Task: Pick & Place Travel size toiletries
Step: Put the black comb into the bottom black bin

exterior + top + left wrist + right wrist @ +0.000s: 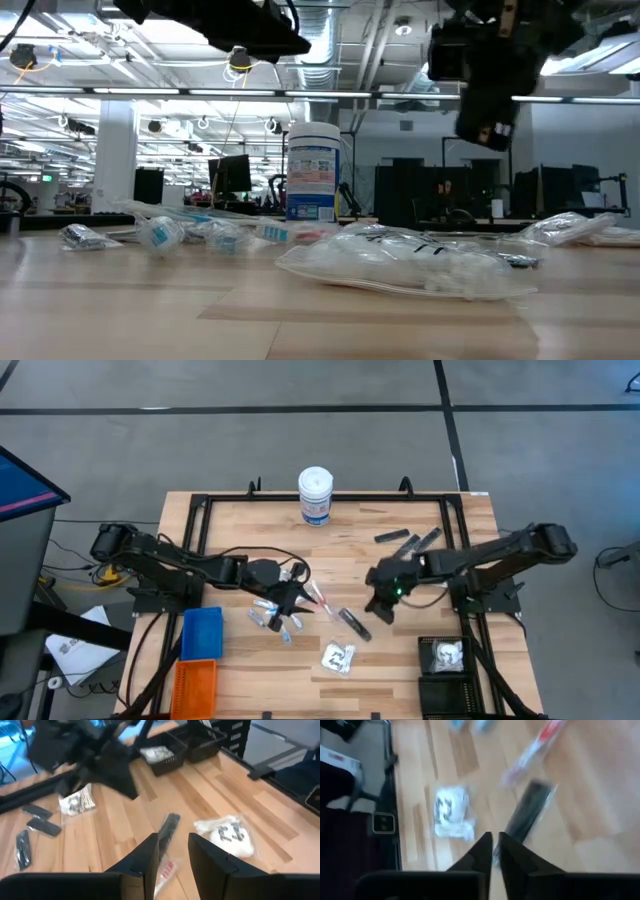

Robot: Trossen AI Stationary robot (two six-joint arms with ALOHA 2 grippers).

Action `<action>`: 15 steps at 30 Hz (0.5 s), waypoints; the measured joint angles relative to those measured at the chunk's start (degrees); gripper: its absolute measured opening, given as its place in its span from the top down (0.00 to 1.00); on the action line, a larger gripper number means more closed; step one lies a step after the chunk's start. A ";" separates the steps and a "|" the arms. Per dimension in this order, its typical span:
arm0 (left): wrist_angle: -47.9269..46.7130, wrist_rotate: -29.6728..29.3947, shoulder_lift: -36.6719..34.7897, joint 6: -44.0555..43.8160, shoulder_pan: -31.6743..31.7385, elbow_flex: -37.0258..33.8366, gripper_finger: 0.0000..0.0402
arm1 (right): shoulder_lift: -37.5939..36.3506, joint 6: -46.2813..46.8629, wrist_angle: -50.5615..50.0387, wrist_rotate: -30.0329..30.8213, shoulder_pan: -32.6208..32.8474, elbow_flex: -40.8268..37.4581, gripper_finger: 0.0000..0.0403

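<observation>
From above, the wooden desk carries the travel size toiletries in a loose group near its middle. Small silver-blue tubes lie under the left gripper; a thin white-and-red stick and a slim black piece lie between the two arms. A clear crinkly packet with white contents lies near the front edge. More black pieces lie toward the back right, and another packet sits in the black bin at the front right corner. The right gripper hangs just beside the slim black piece. The white canister stands at the back edge; blue and orange bins sit at the front left. The middle front of the desk is bare wood around the clear packet.

In the low view, the packet lies nearest, and the tubes lie left of it; both arms hang well above the wood.

In the left wrist view, the left jaws stand apart, holding nothing, above the stick and the black piece.

In the right wrist view, the right jaws are almost together with a narrow gap, empty, above the black piece, with the packet beside it.
</observation>
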 joint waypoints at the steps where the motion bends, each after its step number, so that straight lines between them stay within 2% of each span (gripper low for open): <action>1: 0.18 0.00 0.00 -0.11 0.00 0.00 0.75 | 1.10 1.94 -0.89 0.75 1.45 -0.03 0.87; 6: 0.67 0.00 -0.02 -0.35 0.00 0.00 0.75 | 8.51 7.66 -0.11 2.58 8.55 0.64 0.65; 9: 0.82 0.00 -0.02 -0.35 0.01 0.00 0.75 | 11.24 7.74 -3.40 7.17 12.18 4.18 0.60; 12: 0.98 0.00 -0.02 -0.35 0.02 0.00 0.75 | 14.36 5.64 -3.93 10.80 14.59 7.80 0.70; 15: 1.15 0.00 -0.02 -0.35 0.02 0.00 0.75 | 18.80 3.69 -5.05 12.22 14.97 11.55 0.92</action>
